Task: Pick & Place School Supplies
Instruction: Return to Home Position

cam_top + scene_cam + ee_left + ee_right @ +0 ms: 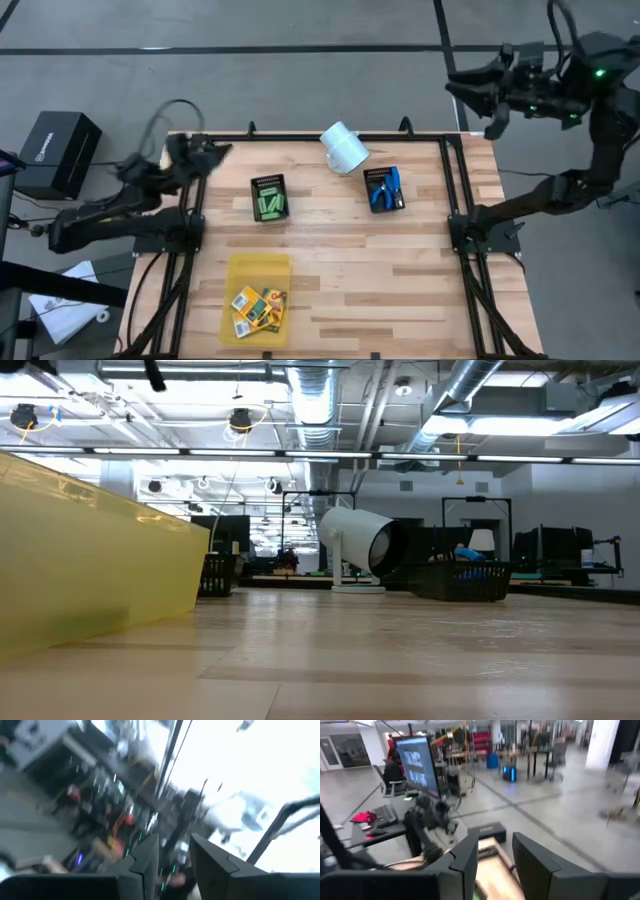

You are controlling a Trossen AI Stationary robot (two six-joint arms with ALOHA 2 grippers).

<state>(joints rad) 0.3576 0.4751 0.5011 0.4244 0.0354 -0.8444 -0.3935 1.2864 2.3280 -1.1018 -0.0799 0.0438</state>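
The left gripper [174, 840] holds nothing. Its wrist view is smeared, but the gap between its fingers [147, 860] looks narrow. It hangs over the left edge of the table [340, 270], near the corner at the top of the high view, and is tipped toward the room rather than the boards. The right gripper [495, 839] is also empty, with a narrow gap between its fingers [535, 862]. It is raised off the table beyond the upper right corner, over grey floor [300, 25].

The table is pale wooden planks in a black frame. Behind it lies a large hall with bright strip lights and bare ducts on the ceiling. The right wrist view shows a person [394, 767] seated at a monitor [417, 762].

The green erasers [270, 205] lie in the left bin [268, 181], near the left gripper and to its right. The blue pliers [384, 188] lie in the right bin [400, 203], well below and left of the right gripper in the high view. A white cup [345, 147] lies on its side just beside that bin. The orange boxes [258, 308] sit in the lower end of the yellow tray [258, 268], at the lower left of the high view, well apart from both grippers.
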